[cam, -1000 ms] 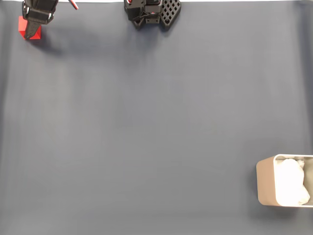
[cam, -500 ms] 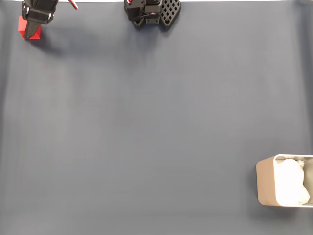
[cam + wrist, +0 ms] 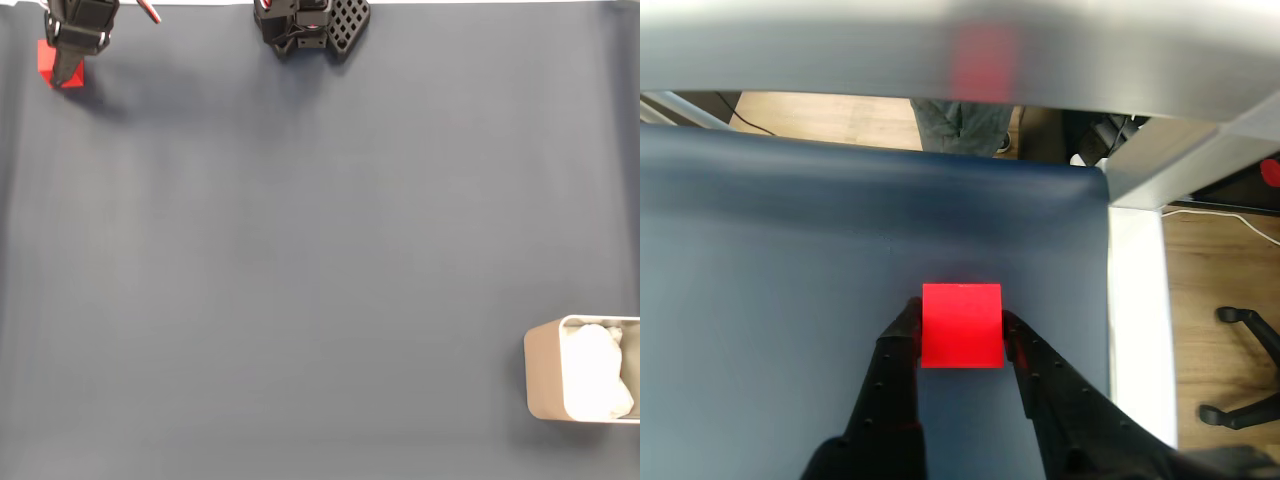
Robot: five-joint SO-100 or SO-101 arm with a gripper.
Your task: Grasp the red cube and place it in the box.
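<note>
Black two-finger gripper closed onto the small bright red matte cube: in the wrist view one black finger presses the cube's left face, the other presses its right face, cube sits squarely between the tips. Top face of the cube fully visible, plain, no marks. Cannot tell from the wrist view whether the cube is lifted or resting on the dark blue-grey mat beneath it.

In the fixed view the gripper is at the top left corner, the black arm link above it cut by the frame edge; the red cube peeks out to the left of and below the finger tips, close to the mat's left and top edges. Black arm base with perforated plate at top centre, well apart from the gripper.

Beige-grey rectangular box with rounded corners sits at the lower right edge of the fixed view, partly cut by the frame, white wrinkly padding inside. Box is far from the cube, diagonally across the mat.

Wrist view background: wooden floor, white table edge, black chair base at right.
</note>
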